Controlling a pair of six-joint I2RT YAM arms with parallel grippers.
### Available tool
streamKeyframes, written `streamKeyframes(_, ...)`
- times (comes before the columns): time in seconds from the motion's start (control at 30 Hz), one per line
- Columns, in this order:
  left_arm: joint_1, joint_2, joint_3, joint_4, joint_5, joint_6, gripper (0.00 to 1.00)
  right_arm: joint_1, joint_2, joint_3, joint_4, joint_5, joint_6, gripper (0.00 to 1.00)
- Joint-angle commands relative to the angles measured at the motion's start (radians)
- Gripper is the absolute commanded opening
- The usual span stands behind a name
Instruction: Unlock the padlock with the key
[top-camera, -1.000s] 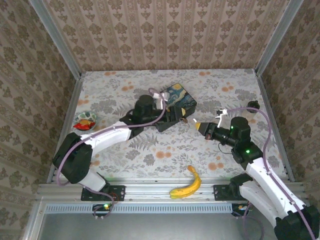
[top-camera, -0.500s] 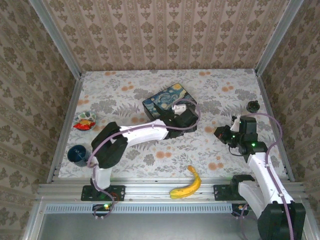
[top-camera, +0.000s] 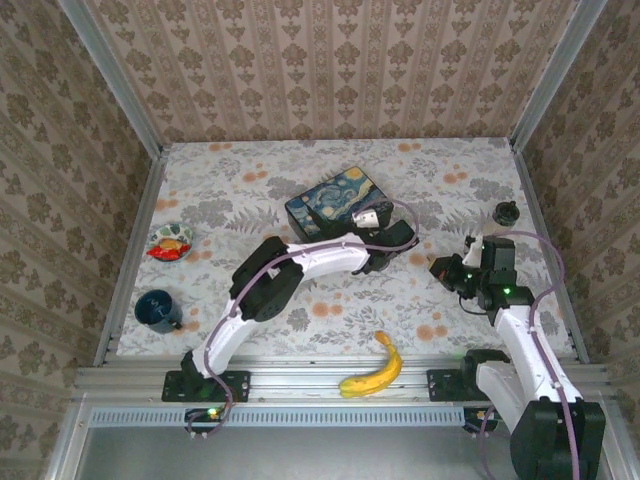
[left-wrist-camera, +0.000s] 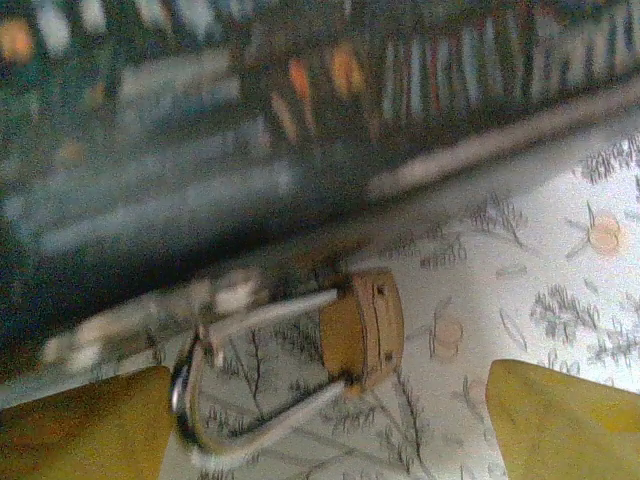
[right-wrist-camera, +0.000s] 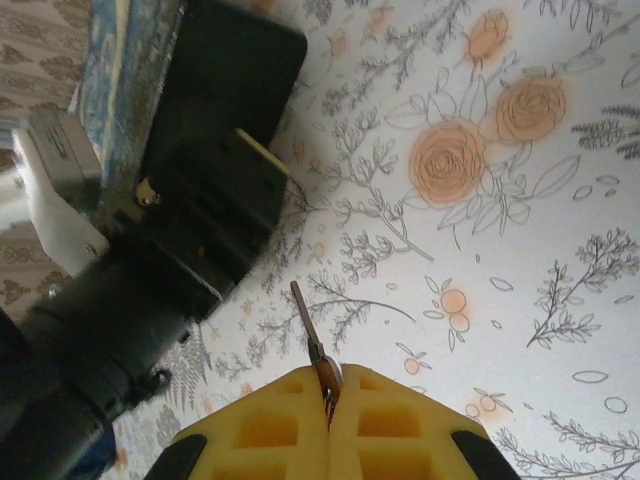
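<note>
**Top external.** Left arm: recorded a second ago already reaching over the starry-night tin (top-camera: 335, 198), now stretched across to its right corner, where the left gripper (top-camera: 397, 240) is lowered. Right gripper (top-camera: 438, 269): drawn back toward its own side. Judged: the lock is being approached for steadying, and insertion is not yet begun.

**Left wrist.** Padlock (left-wrist-camera: 362, 328): laid on its side on the tablecloth (left-wrist-camera: 560, 260), just beside the tin's wall, between the yellow pads (left-wrist-camera: 80, 425). Jaws: widened over the last second, set well apart, nothing clamped. Shackle (left-wrist-camera: 275, 312): its bend is found at the left pad, and contact cannot be told.

**Right wrist.** Jaws: pressed together on the key (right-wrist-camera: 308, 330), the blade projecting forward toward the left gripper's black body.
</note>
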Motion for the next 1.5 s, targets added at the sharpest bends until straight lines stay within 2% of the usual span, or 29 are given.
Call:
streamKeyframes(0.0, 0.042, 0.015, 0.038, -0.036, -0.097, 0.023, 0.82, -0.005, 0.006, -0.027, 0.053, -0.051, 0.021, 0.0)
streamKeyframes(0.27, 0.101, -0.023, -0.008, -0.123, -0.136, -0.004, 0.79, -0.005, 0.023, -0.031, 0.082, -0.054, 0.036, 0.0)
streamKeyframes(0.4, 0.102, -0.069, -0.079, -0.129, -0.146, -0.021, 0.71, -0.005, 0.043, -0.034, 0.11, -0.059, 0.053, 0.0)
streamKeyframes(0.63, 0.09, -0.077, -0.089, -0.04, -0.092, 0.069, 0.71, -0.005, 0.061, -0.03, 0.123, -0.061, 0.064, 0.0)
streamKeyframes(0.83, 0.109, -0.054, -0.075, -0.029, -0.045, 0.072, 0.68, -0.005, 0.058, -0.026, 0.123, -0.059, 0.07, 0.0)
streamKeyframes(1.03, 0.119, -0.034, -0.068, -0.042, -0.031, 0.033, 0.56, -0.004, 0.066, -0.035, 0.143, -0.061, 0.079, 0.0)
streamKeyframes(1.2, 0.119, -0.04, -0.07, -0.122, -0.042, -0.04, 0.55, -0.004, 0.072, -0.035, 0.146, -0.065, 0.08, 0.0)
streamKeyframes(1.27, 0.115, -0.064, -0.091, -0.156, -0.047, -0.063, 0.52, -0.004, 0.068, -0.035, 0.143, -0.065, 0.081, 0.0)
streamKeyframes(1.47, 0.11, -0.138, -0.194, -0.038, -0.026, 0.015, 0.49, -0.004, 0.061, -0.042, 0.147, -0.059, 0.083, 0.0)
